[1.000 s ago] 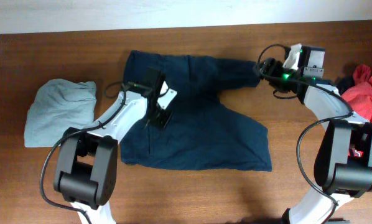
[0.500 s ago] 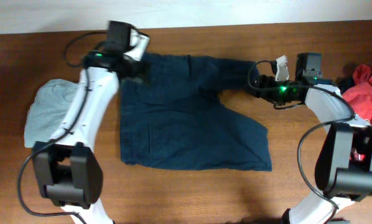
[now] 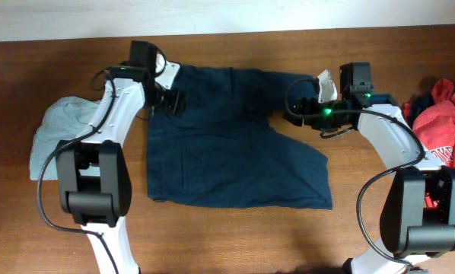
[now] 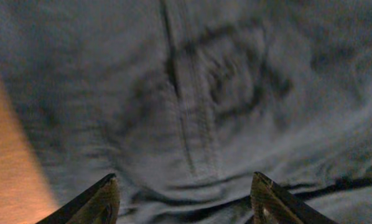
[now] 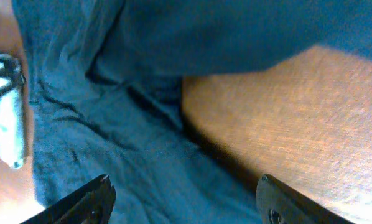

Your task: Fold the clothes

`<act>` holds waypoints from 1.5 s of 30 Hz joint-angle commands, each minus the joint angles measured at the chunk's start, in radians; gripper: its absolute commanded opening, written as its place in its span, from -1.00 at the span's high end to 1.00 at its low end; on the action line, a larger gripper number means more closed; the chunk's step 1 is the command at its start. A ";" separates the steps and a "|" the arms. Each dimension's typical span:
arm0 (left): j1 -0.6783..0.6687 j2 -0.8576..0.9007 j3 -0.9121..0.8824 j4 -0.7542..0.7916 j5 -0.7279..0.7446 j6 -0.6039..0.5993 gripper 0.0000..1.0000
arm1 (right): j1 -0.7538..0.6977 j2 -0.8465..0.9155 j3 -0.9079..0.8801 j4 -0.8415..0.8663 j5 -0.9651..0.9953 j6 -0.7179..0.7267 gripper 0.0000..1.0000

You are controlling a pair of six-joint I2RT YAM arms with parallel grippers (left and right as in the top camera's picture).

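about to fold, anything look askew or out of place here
Nothing spilled or damaged. The navy shorts lie unfolded, one leg splayed toward the right gripper; the grey garment sits folded at the left, the red garment crumpled at the right.

My overhead camera looks straight down from high above the surface [image 3: 235, 236] and takes in the whole navy shorts [image 3: 235, 144]. My left wrist camera faces down, very near their seam [image 4: 189, 124]. My right wrist camera sits close over their edge. All three views share the shorts.
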 commanded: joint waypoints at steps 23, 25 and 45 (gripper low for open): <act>-0.112 -0.277 0.006 -0.356 -0.150 -0.085 0.91 | 0.170 -0.063 0.063 -0.565 0.232 -0.077 -0.27; -0.119 -0.366 0.006 -0.362 -0.212 -0.086 0.85 | 0.181 -0.112 0.063 -0.560 0.245 -0.077 -0.27; -0.119 -0.592 -0.480 -0.150 -0.119 -0.245 0.15 | 0.288 -0.423 -0.116 -0.544 0.470 0.214 -0.64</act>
